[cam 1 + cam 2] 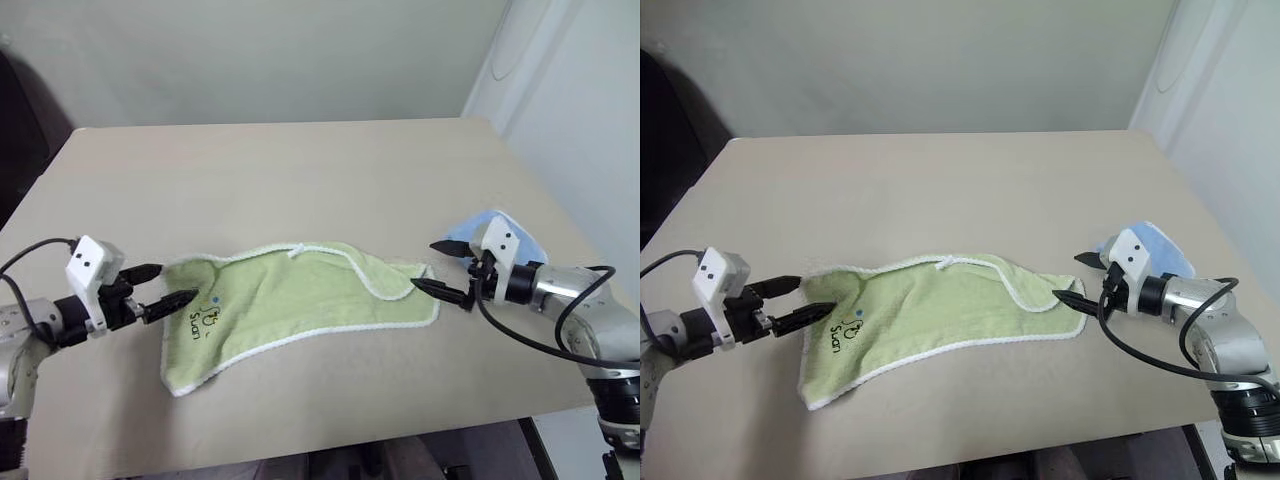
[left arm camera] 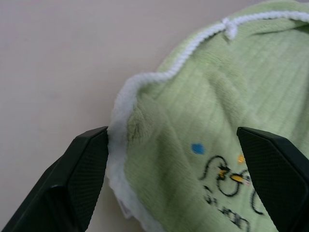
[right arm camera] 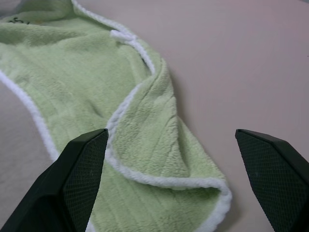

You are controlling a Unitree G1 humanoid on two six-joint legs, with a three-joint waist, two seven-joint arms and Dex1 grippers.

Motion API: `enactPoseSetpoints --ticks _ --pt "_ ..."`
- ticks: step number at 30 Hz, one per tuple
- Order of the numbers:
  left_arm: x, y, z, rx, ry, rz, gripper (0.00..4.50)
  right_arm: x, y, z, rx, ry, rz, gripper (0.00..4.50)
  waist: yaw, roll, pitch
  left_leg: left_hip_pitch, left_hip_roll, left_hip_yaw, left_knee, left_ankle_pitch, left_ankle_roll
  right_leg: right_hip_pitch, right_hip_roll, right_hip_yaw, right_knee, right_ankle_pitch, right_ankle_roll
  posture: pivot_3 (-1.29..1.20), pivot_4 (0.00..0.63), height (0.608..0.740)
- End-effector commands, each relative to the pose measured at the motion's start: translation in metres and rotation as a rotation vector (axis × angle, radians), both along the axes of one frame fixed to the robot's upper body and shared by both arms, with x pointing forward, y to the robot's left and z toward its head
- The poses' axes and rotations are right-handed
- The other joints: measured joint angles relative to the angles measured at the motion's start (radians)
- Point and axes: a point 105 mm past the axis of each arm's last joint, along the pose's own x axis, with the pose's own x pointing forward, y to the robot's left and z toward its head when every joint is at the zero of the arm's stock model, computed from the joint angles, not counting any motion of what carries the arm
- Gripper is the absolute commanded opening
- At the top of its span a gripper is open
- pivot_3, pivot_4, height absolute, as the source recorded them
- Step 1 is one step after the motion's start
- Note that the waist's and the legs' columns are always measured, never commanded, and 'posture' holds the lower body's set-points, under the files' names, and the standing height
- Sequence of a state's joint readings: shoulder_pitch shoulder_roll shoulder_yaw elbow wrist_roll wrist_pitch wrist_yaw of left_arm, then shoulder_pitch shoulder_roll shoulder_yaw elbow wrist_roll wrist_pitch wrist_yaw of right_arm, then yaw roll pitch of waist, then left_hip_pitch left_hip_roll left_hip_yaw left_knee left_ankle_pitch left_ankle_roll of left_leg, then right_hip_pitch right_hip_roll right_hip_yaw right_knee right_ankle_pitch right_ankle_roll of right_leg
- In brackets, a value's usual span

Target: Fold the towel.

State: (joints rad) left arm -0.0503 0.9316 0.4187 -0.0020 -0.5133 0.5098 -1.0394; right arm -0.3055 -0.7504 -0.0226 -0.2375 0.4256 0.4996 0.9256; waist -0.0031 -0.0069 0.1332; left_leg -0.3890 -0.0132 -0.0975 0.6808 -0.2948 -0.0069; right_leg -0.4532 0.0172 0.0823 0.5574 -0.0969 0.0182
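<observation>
I have both arms reaching in low over the table [image 1: 300, 170], one at each end of the towel [image 1: 300, 300]. The towel lies stretched out across the middle of the table, nearer the front edge than the back, rumpled, with its far long edge partly folded over onto itself. Its white stitched edging runs all round, the small white loop [image 1: 296, 250] sits on the far edge, and the dark printed mark [image 1: 200, 322] is near the left end.

My left arm comes in from the table's left edge, forearm roughly level, wrist angled in toward the cloth. The left gripper [image 1: 162, 285] is spread wide, its two black fingers pointing at the towel's left end; in the left wrist view one finger [image 2: 72, 179] sits right against the white edging at the corner and the other [image 2: 275, 174] is over the green cloth by the printed mark. Nothing is pinched between them.

My right arm comes in from the right edge, wrist turned inward the same way. The right gripper [image 1: 440, 268] is also spread wide, the lower fingertip at the towel's right end, the upper one apart from it. It grips nothing. Behind that wrist, near the right edge, lies a light blue folded cloth [image 1: 505, 232].
</observation>
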Motion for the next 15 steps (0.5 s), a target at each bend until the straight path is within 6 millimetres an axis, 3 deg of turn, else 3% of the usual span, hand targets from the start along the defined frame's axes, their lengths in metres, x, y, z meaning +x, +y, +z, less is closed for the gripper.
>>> enactPoseSetpoints --ticks 1,7,12,15 --pt "0.004 -0.005 0.013 0.021 -0.045 -0.023 4.50 -0.004 0.000 0.016 -0.008 -0.062 0.026 4.45 0.000 0.000 0.000 0.000 0.000 0.000 0.000 0.000 0.000 0.000 0.000 0.000 0.000 0.000 0.000 0.00 0.150 0.740" --pt "0.012 -0.004 0.011 0.005 -0.057 -0.014 4.50 -0.007 0.003 0.020 -0.007 -0.093 0.003 4.45 -0.002 0.000 0.000 0.000 0.000 0.000 0.000 0.000 0.000 0.000 0.000 0.000 0.000 0.000 0.000 0.00 0.150 0.740" --pt "0.014 -0.006 0.012 0.018 -0.068 -0.025 4.50 -0.008 0.009 0.013 -0.023 -0.096 0.022 4.45 -0.004 0.000 0.000 0.000 0.000 0.000 0.000 0.000 0.000 -0.001 0.000 0.000 0.000 0.000 0.000 0.00 0.150 0.740" --pt "0.018 0.004 0.025 0.031 -0.126 0.012 4.50 -0.006 0.010 0.011 -0.028 -0.107 0.022 4.45 -0.004 0.000 0.000 0.000 0.000 0.000 0.000 0.001 0.000 -0.001 0.000 0.000 0.000 0.000 0.000 0.00 0.150 0.740"
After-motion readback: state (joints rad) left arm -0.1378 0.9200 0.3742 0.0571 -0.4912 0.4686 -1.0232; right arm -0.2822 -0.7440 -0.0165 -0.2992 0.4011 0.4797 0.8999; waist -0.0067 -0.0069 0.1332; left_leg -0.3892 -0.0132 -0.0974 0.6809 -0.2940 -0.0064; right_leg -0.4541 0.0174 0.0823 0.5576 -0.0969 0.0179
